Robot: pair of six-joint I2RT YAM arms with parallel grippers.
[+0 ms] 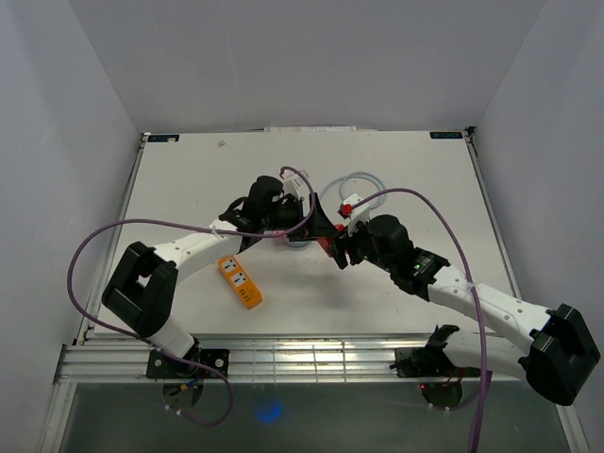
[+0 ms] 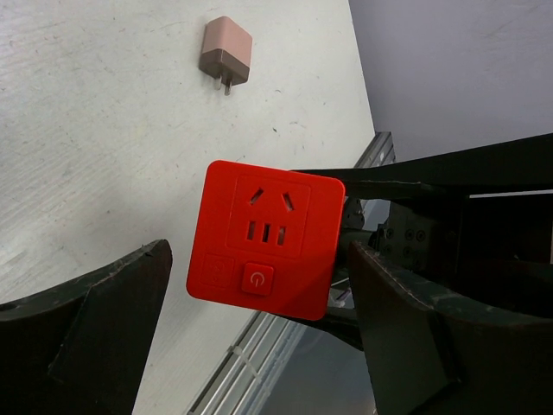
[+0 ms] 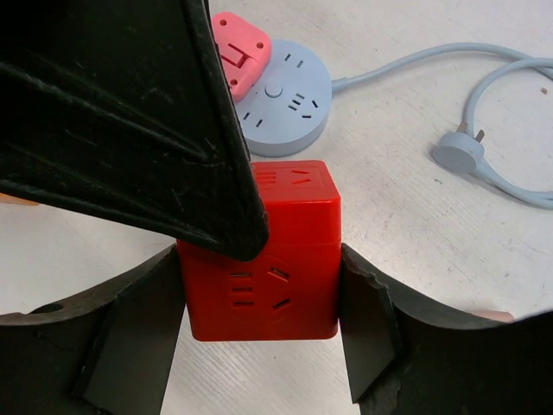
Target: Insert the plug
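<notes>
A red cube socket [image 3: 259,268] sits between the two fingers of my right gripper [image 3: 259,298], which is shut on its sides. It also shows in the top view [image 1: 326,247] and in the left wrist view [image 2: 263,242], with its socket face and power button showing. My left gripper [image 2: 259,259] is open, its fingers [image 2: 95,328] wide apart on either side of the cube and not touching it. One left finger [image 3: 130,112] hangs over the cube's top in the right wrist view. A pink-brown charger plug [image 2: 227,54] lies on the table beyond.
A round blue socket [image 3: 281,99] with a pink adapter [image 3: 238,52] on it lies behind the cube; its blue cable and plug [image 3: 458,156] trail to the right. An orange power strip [image 1: 241,281] lies at the near left. The table's near rail [image 1: 311,357] is close.
</notes>
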